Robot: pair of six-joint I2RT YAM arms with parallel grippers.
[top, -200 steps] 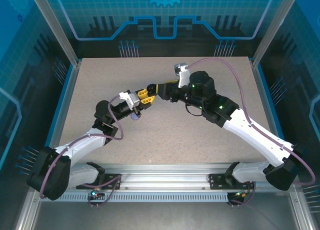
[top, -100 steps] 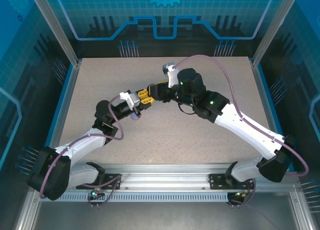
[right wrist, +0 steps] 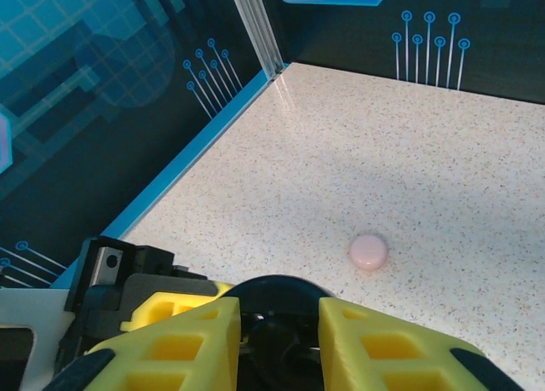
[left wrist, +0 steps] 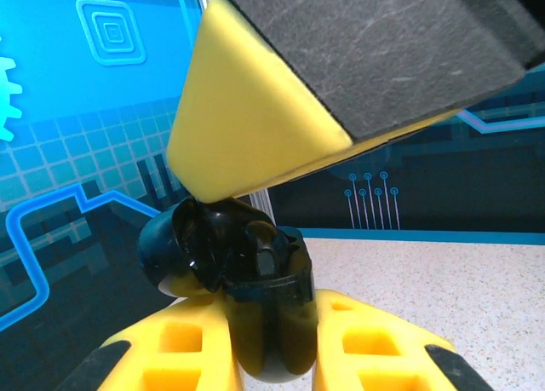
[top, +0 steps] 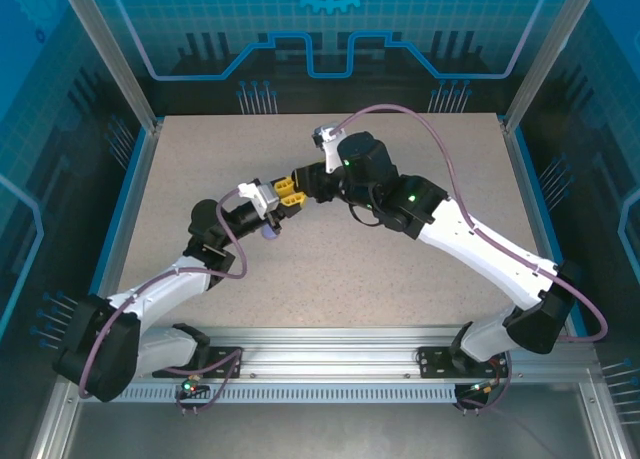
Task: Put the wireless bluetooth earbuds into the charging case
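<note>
One black case (left wrist: 247, 272) pinched by left gripper (left wrist: 272, 350), right gripper (right wrist: 279, 331) jaws straddling it, grip unclear, pink case (right wrist: 369, 251) at two o'clock

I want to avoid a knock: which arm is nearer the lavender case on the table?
Left. The left arm passes right beside the lavender case, its wrist just beyond it; the right arm lies farther off to its right.

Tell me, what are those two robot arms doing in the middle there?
The left gripper clamps a black charging case, which looks open, between its yellow fingers above the table. The right gripper sits right over it, one finger close above the case; I can't tell what, if anything, it carries. A pale pink round case lies on the table beyond.
</note>
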